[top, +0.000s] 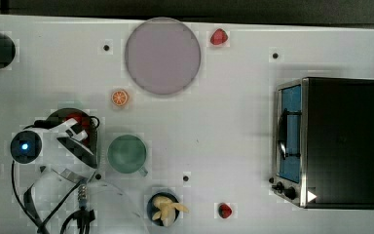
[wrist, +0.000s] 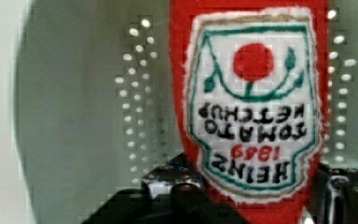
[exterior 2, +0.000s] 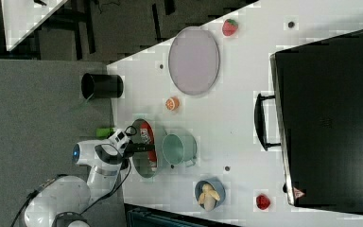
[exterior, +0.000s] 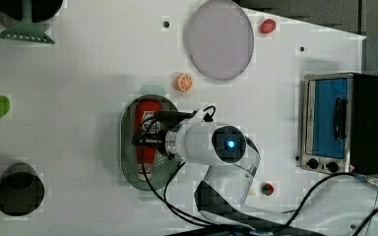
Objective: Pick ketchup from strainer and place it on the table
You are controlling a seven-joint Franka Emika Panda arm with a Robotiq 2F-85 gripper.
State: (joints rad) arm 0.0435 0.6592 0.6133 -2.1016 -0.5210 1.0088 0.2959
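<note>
- Ketchup (wrist: 254,107) lies flat in the strainer (wrist: 84,116), label up and printed upside down in the wrist view; gripper (wrist: 256,196) straddles the bottle body, one finger each side, touching or near it; firm squeeze cannot be told
- Left view: gripper (exterior: 150,139) hangs over the strainer's (exterior: 128,162) middle, covering the bottle's midsection; red body (exterior: 147,109) with the label shows above it, white cap end (exterior: 146,164) below
- Long axis follows the strainer's long axis, up-down in the left view; cap end points down there
- Top view: arm hides most of the strainer, only a red patch (top: 76,121) visible
- Right view: bottle (exterior 2: 147,137) along the strainer's (exterior 2: 139,170) right side, partly behind the gripper (exterior 2: 142,148)
- Green cup (top: 126,153) just beside the strainer on the top view's right
- Farther out on the table (top: 233,122): orange slice (top: 120,97), grey plate (top: 162,55), two strawberries (top: 218,36) (top: 225,210), bowl with banana (top: 164,208), toaster oven (top: 328,142)
- Arm base and cables cut off at the top view's bottom left
</note>
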